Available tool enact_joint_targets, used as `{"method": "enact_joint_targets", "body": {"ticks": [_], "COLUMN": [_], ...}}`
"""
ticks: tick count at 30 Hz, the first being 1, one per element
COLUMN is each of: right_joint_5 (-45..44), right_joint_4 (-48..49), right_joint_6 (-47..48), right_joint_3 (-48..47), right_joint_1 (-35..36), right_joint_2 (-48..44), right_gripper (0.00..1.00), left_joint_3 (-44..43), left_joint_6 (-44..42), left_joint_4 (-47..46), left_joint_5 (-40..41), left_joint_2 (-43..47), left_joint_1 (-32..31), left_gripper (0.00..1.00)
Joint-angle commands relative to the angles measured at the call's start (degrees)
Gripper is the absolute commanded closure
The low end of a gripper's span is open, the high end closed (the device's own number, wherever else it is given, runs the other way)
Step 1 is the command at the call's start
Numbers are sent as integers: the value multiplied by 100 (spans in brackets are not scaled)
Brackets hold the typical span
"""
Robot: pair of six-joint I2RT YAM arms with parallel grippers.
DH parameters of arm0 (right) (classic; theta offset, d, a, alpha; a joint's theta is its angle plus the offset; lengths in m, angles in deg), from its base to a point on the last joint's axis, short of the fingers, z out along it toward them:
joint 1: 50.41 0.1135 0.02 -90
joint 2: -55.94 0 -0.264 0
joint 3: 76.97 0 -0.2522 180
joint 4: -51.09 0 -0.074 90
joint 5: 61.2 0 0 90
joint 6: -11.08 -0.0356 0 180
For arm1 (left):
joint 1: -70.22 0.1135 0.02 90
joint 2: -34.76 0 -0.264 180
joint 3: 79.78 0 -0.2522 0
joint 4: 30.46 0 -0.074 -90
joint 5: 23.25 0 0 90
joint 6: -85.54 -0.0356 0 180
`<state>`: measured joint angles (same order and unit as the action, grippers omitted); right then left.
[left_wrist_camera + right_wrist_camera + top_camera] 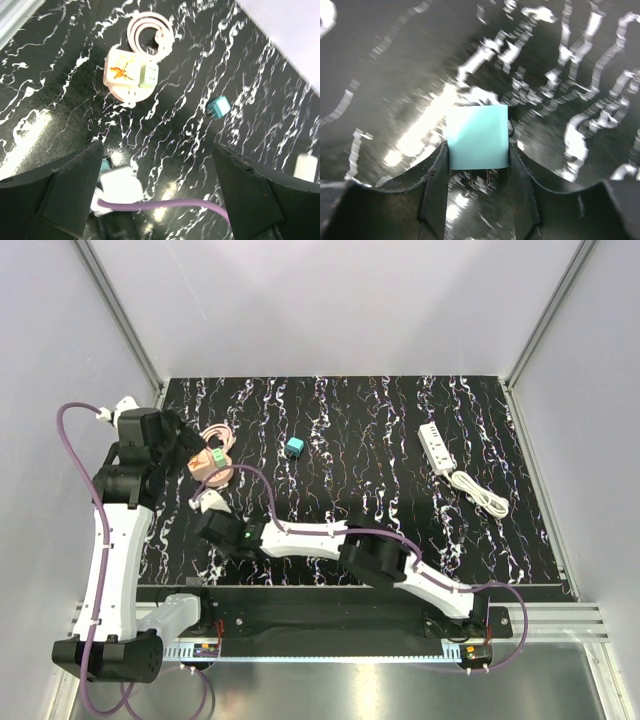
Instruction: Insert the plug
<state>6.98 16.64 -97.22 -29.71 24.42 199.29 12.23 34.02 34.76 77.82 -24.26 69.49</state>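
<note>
The teal-blue plug (294, 447) lies loose on the black marbled table, far centre; it also shows in the left wrist view (218, 106). The white power strip (437, 448) lies at the far right. My right gripper (204, 503) reaches across to the left side and is shut on a pale aqua cube (477, 135) with two metal prongs pointing back between the fingers (436, 185). My left gripper (157, 150) hovers open and empty above the left side of the table (185, 435), its jaws wide apart.
A tan-pink block (121, 72) with a mint-green cube (149, 75) beside it sits by a pink coiled cord (150, 30) at the far left. The strip's white cord (480, 492) is coiled at the right. A purple cable (165, 205) crosses below my left gripper.
</note>
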Motion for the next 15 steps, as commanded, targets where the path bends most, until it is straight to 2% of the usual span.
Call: {"method": "enact_joint_targets", "body": {"ticks": [1, 5, 8, 9, 13, 15], "right_joint_5": [-463, -410, -454, -428, -139, -77], "right_joint_4": [-24, 363, 749, 846, 1426, 1839], "right_joint_6": [152, -225, -559, -673, -1192, -1228], "right_joint_3": [1012, 2297, 3563, 3853, 5354, 5822], "right_joint_1": [-117, -415, -705, -785, -1093, -1093], "right_joint_2": [-605, -1448, -2248, -2659, -3549, -3901], "right_gripper": [81, 89, 91, 92, 93, 94], "left_joint_3": [286, 664, 1164, 1505, 2349, 2632], "left_joint_6": [-551, -1094, -1395, -1361, -887, -597], "left_joint_4": [-330, -452, -829, -970, -2049, -2463], "left_joint_5": [-325, -508, -1552, -2095, -3057, -3460], "left_joint_2": [84, 128, 207, 294, 357, 261], "left_joint_1": [-32, -94, -173, -225, -410, -646], "left_gripper": [7, 9, 15, 20, 30, 31]}}
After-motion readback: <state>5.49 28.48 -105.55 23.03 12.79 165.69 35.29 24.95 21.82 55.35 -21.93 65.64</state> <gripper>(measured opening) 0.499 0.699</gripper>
